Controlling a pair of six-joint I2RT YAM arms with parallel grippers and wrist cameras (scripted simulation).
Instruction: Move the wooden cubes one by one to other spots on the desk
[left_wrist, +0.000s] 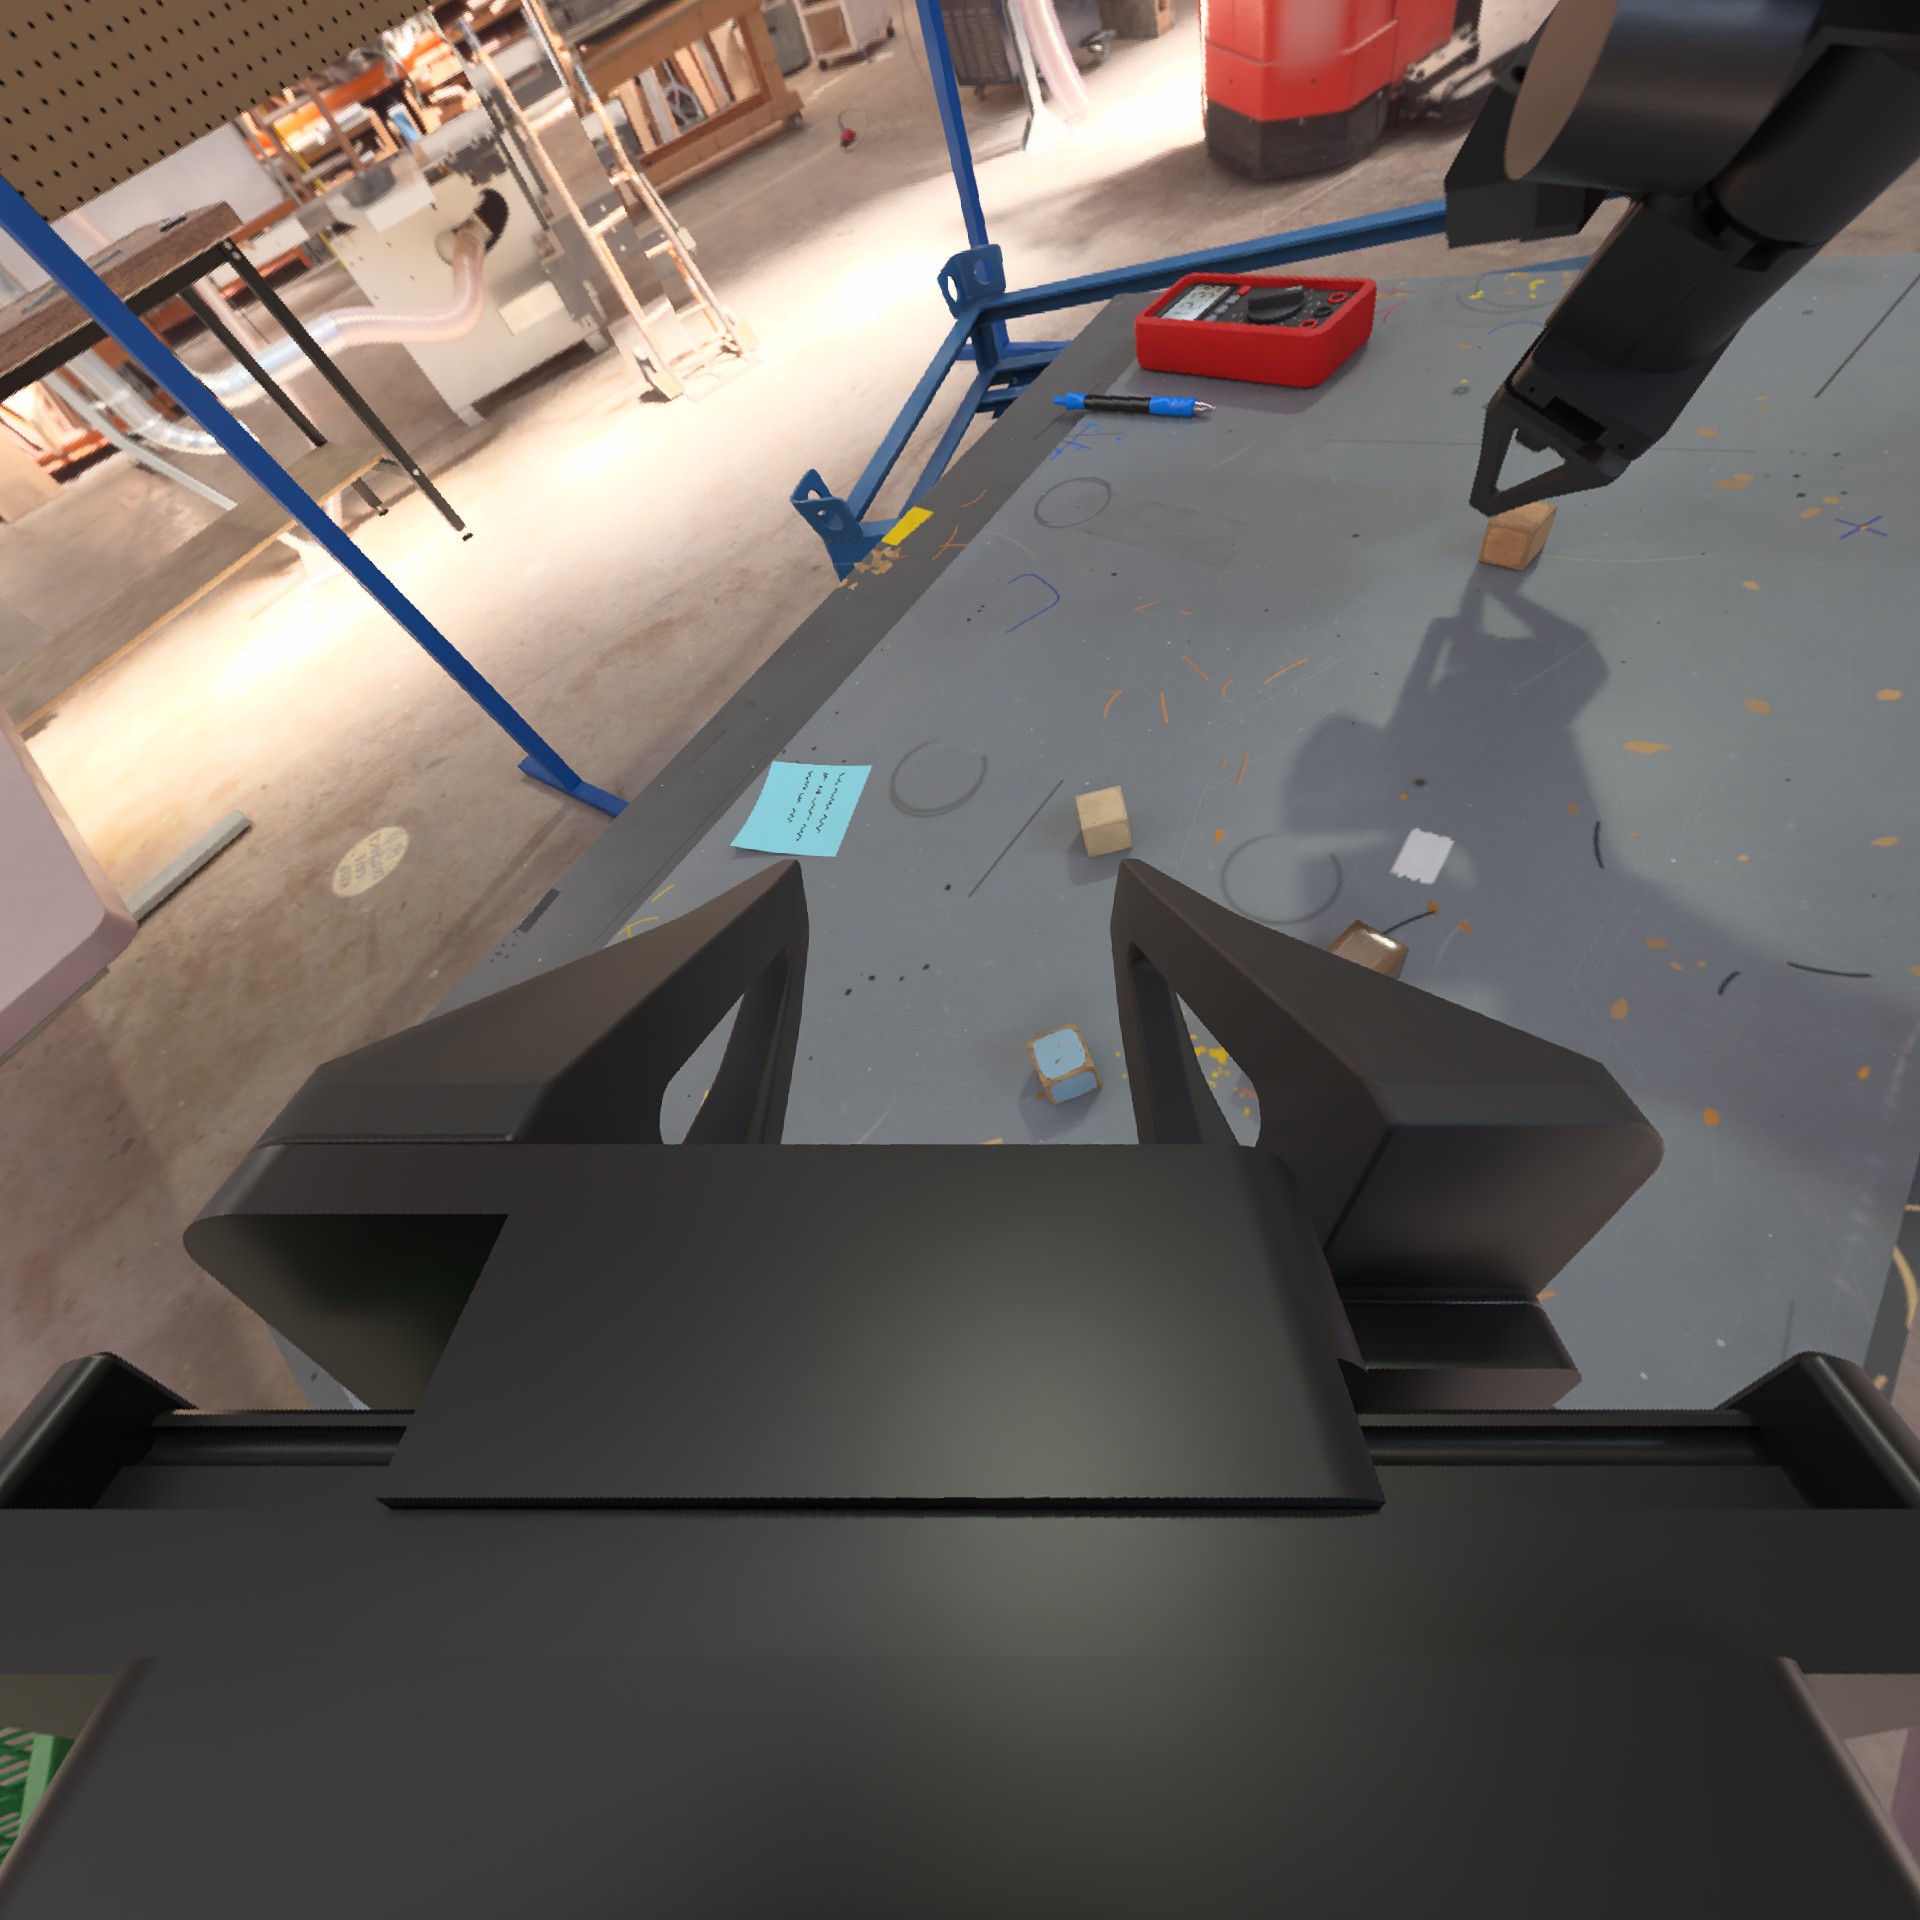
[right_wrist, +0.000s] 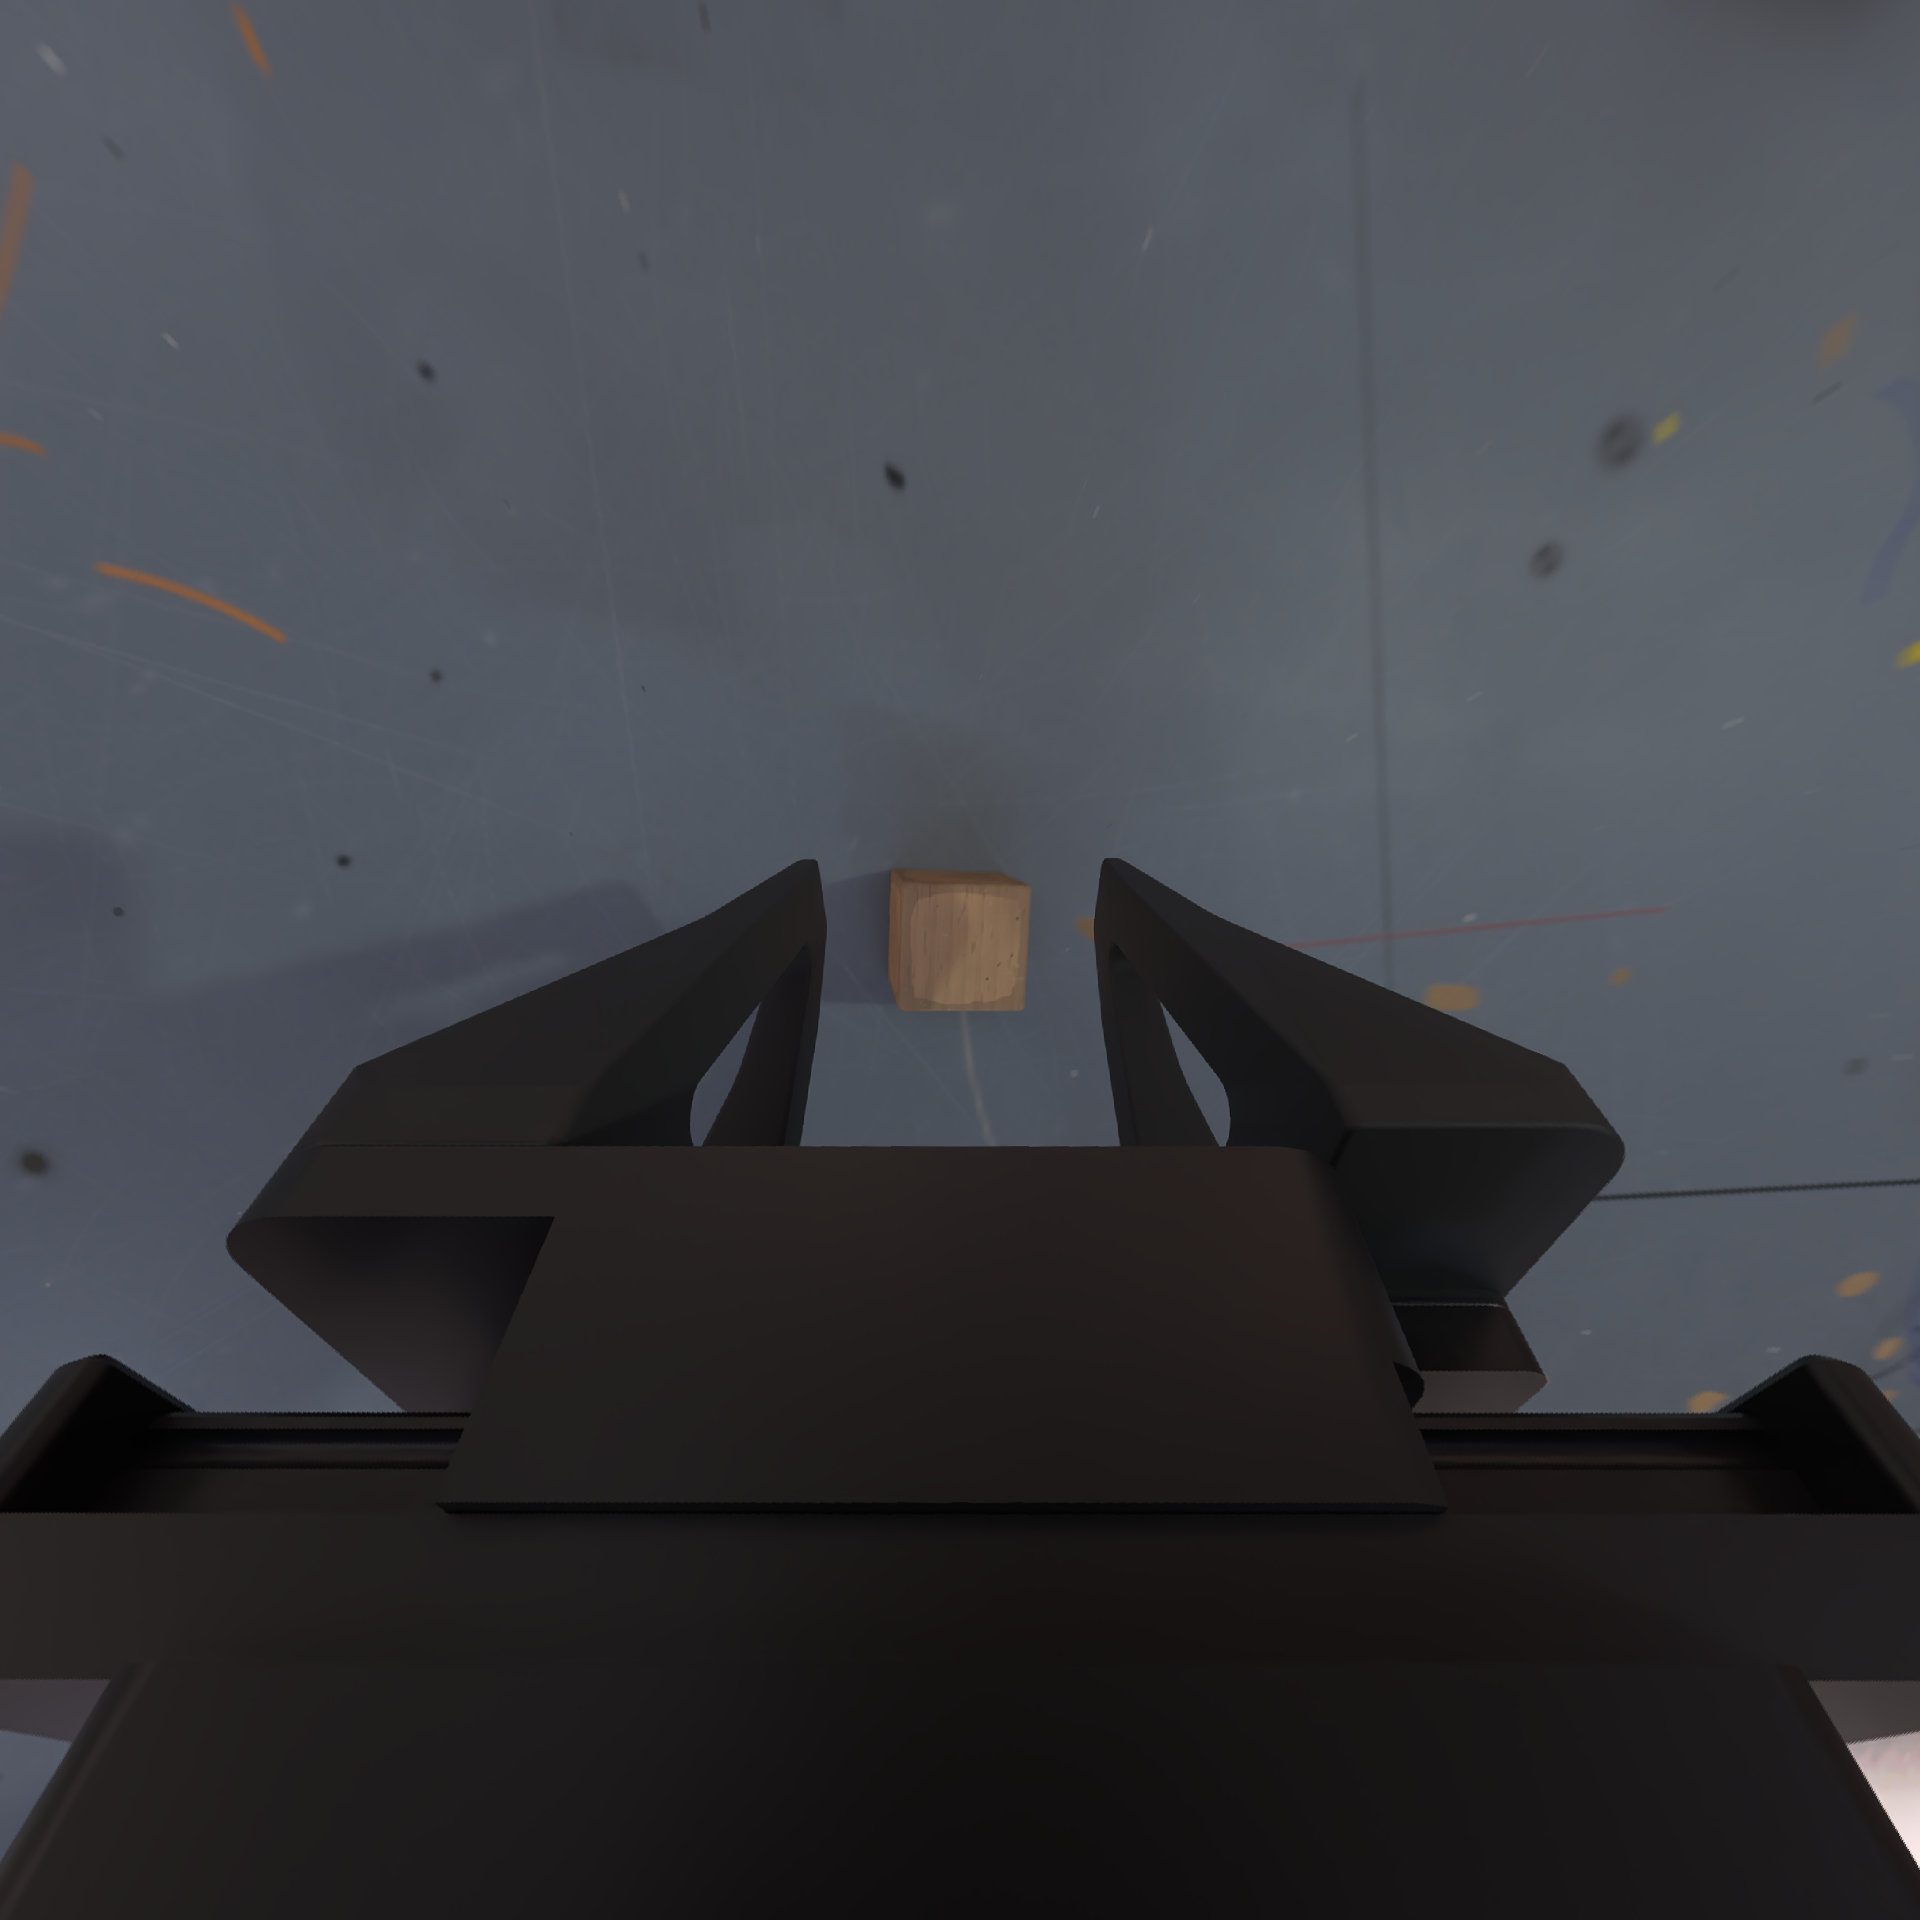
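Several wooden cubes lie on the grey desk. In the left wrist view a pale cube sits just beyond my open, empty left gripper. A blue-faced cube lies between its fingers, lower down. A darker cube shows partly behind the right finger. Far right, a tan cube sits under my right gripper. In the right wrist view that tan cube lies between the fingers of the open right gripper, with a gap on each side.
A red multimeter and a blue pen lie at the far end of the desk. A light blue note sits near the left edge, a small white scrap to the right. Blue frame bars stand left of the desk.
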